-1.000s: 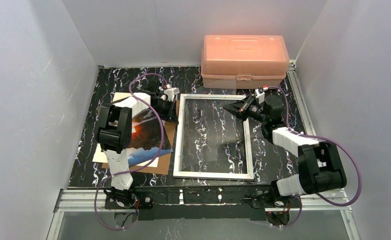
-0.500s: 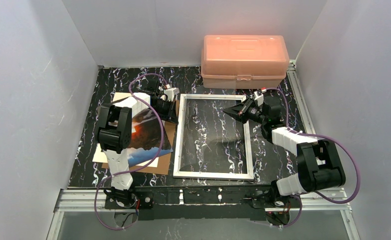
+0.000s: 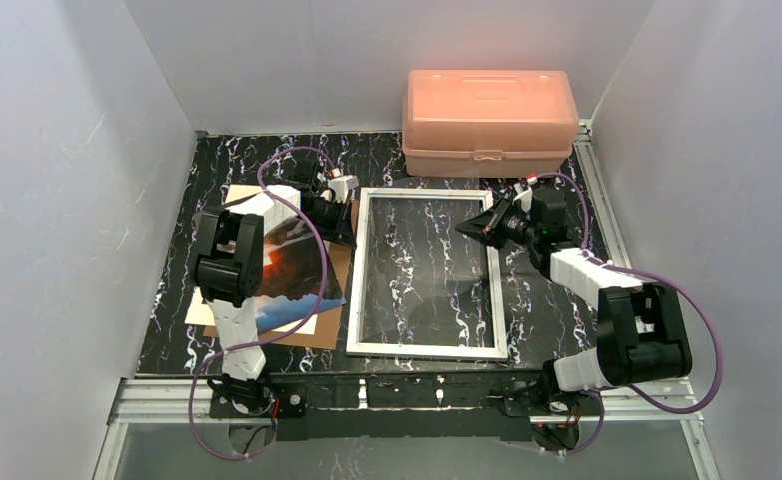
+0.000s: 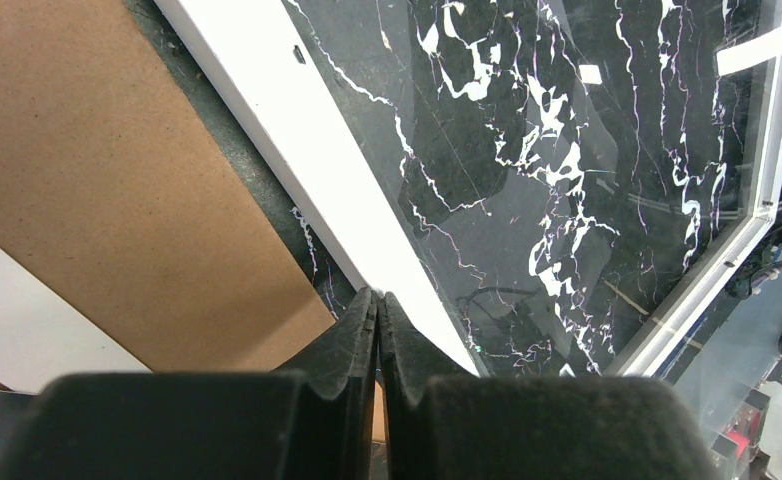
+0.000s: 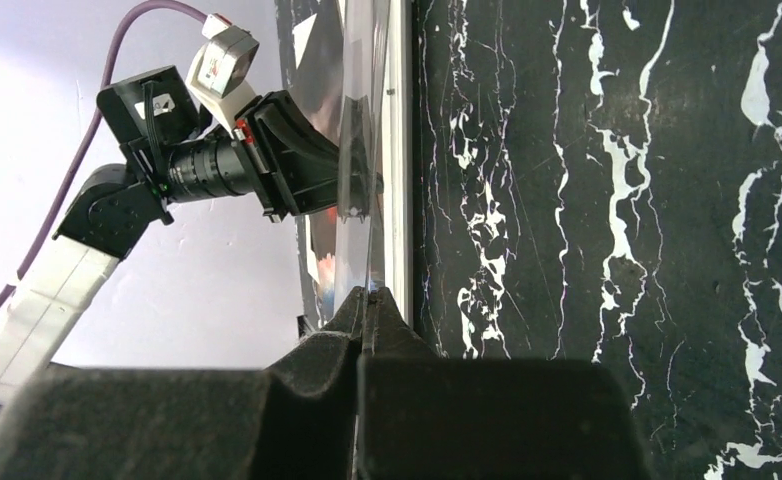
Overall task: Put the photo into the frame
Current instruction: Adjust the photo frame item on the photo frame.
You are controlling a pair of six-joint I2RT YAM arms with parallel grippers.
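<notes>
Photo (image 3: 292, 270) is lying flat at the table's (image 3: 532, 310) left side, on a brown board (image 3: 339, 262), partly under the left arm and outside the frame (image 3: 425, 350). Frame is lying at centre, just right of the board; marble is showing through its opening. Left gripper (image 4: 377, 300) is hanging at the frame's far left corner, fingers pressed together with nothing visible between them, tips over the narrow strip between the board and the white left rail; cannot tell whether they are touching either. Right gripper (image 5: 369, 295) is sitting at the far right side of the frame, closed and pinching the edge of the clear pane (image 5: 355, 180), which is held up over the frame's opening. Pink box (image 3: 489, 105) is sitting behind the frame, against the back wall.
</notes>
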